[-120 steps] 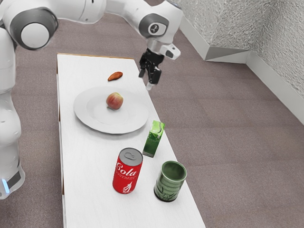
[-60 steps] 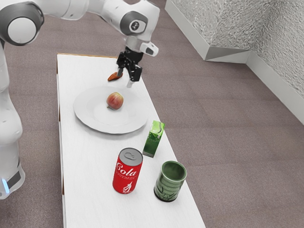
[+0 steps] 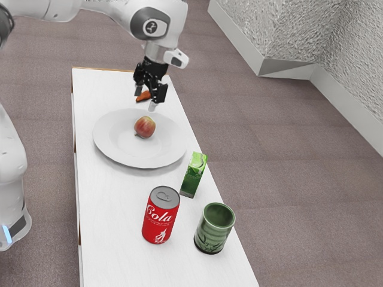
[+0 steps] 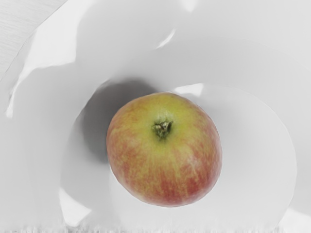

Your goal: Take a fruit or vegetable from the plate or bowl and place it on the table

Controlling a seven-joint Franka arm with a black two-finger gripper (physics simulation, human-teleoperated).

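We hold our gripper (image 3: 145,100) open and empty in the air, its two fingers apart. Our apple (image 3: 145,127) sits on the white plate (image 3: 108,143), stem up, near the plate's middle.

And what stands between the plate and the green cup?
The green carton stands between the plate and the green cup, as the exterior view shows.

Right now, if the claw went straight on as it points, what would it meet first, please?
Probably the apple on the plate, near the middle of the wrist view; how far it lies from the claw I cannot tell.
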